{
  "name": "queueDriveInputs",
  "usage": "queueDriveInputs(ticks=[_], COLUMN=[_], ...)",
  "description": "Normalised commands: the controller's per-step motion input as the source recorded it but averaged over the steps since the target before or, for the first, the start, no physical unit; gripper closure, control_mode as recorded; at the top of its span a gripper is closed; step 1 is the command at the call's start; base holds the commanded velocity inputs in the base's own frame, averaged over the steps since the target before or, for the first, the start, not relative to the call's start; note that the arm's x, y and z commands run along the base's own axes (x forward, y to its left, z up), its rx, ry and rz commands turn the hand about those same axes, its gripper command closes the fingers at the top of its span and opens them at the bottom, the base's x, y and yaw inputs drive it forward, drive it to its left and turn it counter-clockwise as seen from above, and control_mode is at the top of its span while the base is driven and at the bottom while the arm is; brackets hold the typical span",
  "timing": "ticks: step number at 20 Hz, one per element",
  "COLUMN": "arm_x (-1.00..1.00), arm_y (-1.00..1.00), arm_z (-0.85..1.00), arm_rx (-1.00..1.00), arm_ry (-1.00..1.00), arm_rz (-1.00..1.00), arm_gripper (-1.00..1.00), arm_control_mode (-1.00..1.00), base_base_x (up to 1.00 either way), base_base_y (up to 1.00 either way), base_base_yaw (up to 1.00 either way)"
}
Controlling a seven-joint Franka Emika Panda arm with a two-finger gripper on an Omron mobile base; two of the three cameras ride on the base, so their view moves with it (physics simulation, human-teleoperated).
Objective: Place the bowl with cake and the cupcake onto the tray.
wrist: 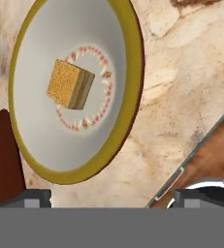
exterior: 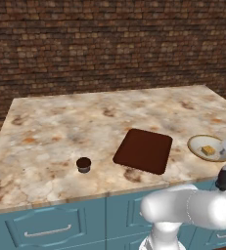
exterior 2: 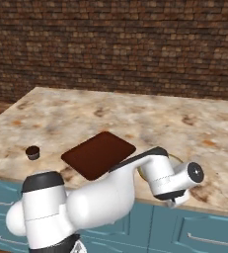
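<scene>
Gripper point(wrist: 111, 197) hung over the bowl with cake point(wrist: 72, 89), fingers spread apart, nothing between them.

Hand view: I saw the two dark fingertips point(wrist: 33, 197) at the bottom, set wide, w/ the bowl's yellow rim just above them and the square cake piece point(wrist: 71, 84) sitting near its centre. Bowl point(exterior: 207, 147) sat on the marble counter point(exterior: 85, 122) at the near right, just right of the tray point(exterior: 144, 150) but not on it; a corner of the tray point(wrist: 2, 160) showed beside the bowl in the hand view. Cupcake point(exterior: 83, 164) stood upright on the counter left of the tray, near the front edge, well apart from the bowl. In the right base view the arm's wrist covered most of the bowl; tray point(exterior 2: 98, 154) and cupcake point(exterior 2: 32, 152) were clear to its left. Brick wall point(exterior: 109, 44) ran behind, blue cabinet fronts point(exterior: 51, 222) below.
</scene>
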Motion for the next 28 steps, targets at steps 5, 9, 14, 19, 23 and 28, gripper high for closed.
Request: queueDriveInputs(ticks=[5,9,14,19,23,28], arm_x=[0.28,0.26,0.24,0.22,0.15,0.0], arm_y=[-0.1,-0.13,-0.11,-0.06,0.0,0.0], arm_z=[-0.22,-0.23,-0.22,-0.18,-0.11,0.0], arm_rx=[0.01,0.0,0.01,0.01,0.01,0.0], arm_ry=[0.0,0.0,0.0,0.0,0.0,0.0], arm_rz=[-0.01,-0.01,-0.01,0.0,0.0,0.0], arm_gripper=[-1.0,-1.0,-1.0,-1.0,1.0,1.0], arm_control_mode=[-1.0,-1.0,-1.0,-1.0,-1.0,-1.0], base_base_x=[0.0,0.0,0.0,0.0,0.0,0.0], base_base_y=[0.0,0.0,0.0,0.0,0.0,0.0], base_base_yaw=[0.0,0.0,0.0,0.0,0.0,0.0])
